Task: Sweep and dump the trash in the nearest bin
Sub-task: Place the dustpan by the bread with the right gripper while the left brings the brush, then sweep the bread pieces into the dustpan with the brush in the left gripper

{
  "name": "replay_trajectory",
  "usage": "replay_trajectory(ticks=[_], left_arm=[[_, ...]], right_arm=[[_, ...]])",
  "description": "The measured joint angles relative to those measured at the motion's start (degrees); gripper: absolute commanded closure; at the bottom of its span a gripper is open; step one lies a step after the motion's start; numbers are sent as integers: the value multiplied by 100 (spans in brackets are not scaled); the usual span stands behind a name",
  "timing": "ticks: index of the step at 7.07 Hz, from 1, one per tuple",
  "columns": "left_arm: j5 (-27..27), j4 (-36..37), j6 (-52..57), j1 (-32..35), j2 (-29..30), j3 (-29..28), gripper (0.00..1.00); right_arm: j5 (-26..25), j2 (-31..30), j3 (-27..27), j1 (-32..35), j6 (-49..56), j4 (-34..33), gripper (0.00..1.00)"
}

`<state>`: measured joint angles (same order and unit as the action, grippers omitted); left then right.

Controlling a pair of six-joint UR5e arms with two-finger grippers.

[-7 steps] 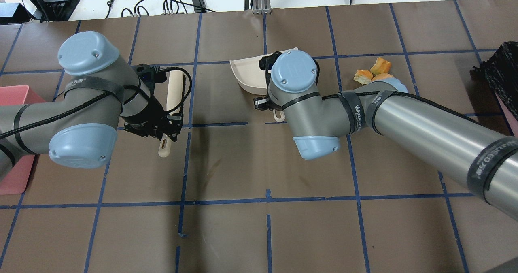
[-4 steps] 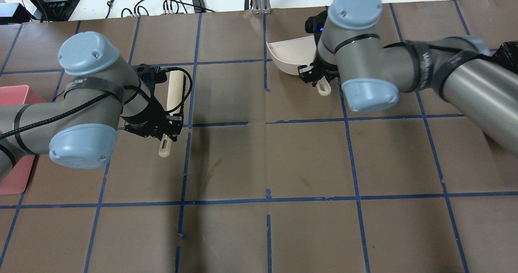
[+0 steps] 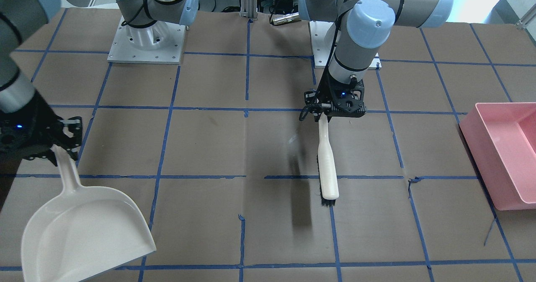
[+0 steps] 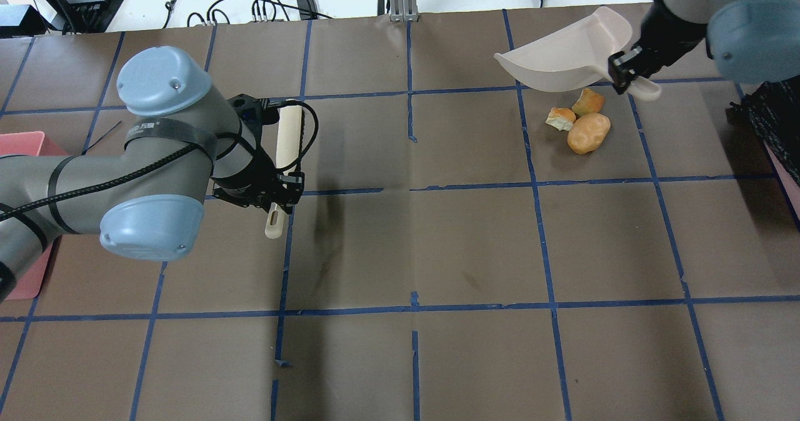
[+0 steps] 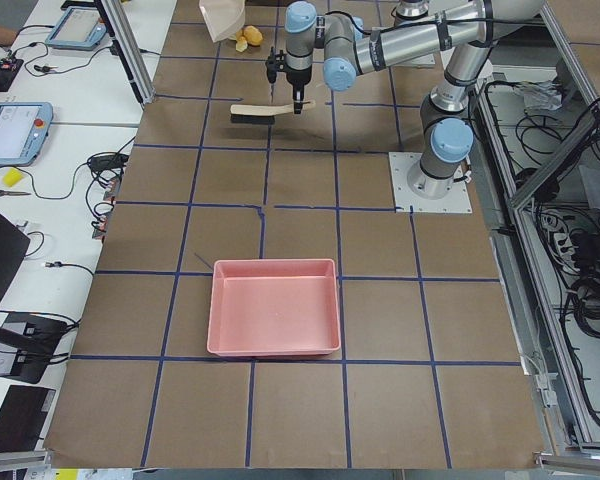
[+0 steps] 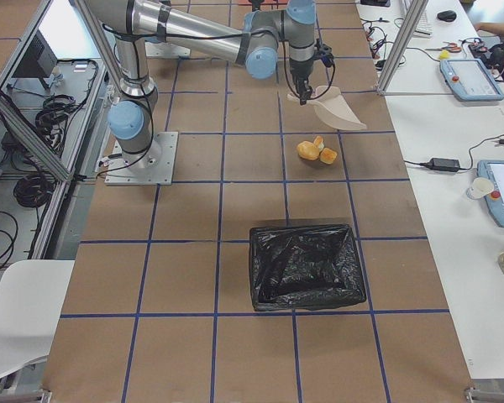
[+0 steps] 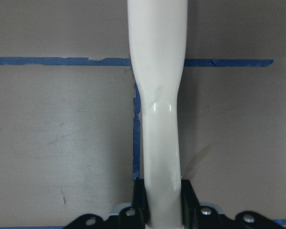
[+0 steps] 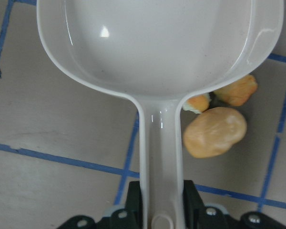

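Cream dustpan (image 4: pixel 562 59) hangs tilted high above the trash (image 4: pixel 587 132) on the tabletop (image 4: pixel 437 252), its handle clamped in our right tool (image 8: pixel 161 202), likely so it can be set down beside them. Our left tool (image 4: pixel 278 191) grips the brush (image 4: pixel 287 133), well apart.

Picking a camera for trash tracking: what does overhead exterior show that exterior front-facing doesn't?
Only overhead: tan potato-shaped lump, two orange-crusted bread chunks, edge of a black-bagged bin. Only front-facing: the arms' metal base plates. Both: right gripper shut on the cream plastic dustpan, left gripper shut on the cream-handled brush, pink plastic bin.
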<state>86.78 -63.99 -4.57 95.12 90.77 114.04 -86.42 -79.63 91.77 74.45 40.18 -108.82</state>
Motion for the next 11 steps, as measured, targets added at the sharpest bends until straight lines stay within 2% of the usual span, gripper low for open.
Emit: replay_trajectory(ticks=[2, 4, 6, 8, 9, 11], left_arm=[[-132, 109, -682, 810, 652, -643, 100], [-221, 125, -1413, 1600, 1798, -1895, 100], [-340, 160, -2264, 2302, 3017, -3317, 100], [-320, 28, -3096, 2875, 4151, -4700, 100], [-302, -150, -3301, 3048, 4525, -5176, 100], [-293, -296, -3506, 3250, 4832, -5541, 100]], right_arm=[[325, 259, -306, -1067, 2252, 139, 98], [421, 1099, -1050, -1805, 4500, 186, 100], [528, 1734, -1521, -2147, 6845, 228, 100], [613, 1944, -1605, -2216, 8758, 213, 100], [658, 2061, -1608, -2221, 9119, 213, 100], [920, 2178, -1593, -2224, 8871, 204, 100]])
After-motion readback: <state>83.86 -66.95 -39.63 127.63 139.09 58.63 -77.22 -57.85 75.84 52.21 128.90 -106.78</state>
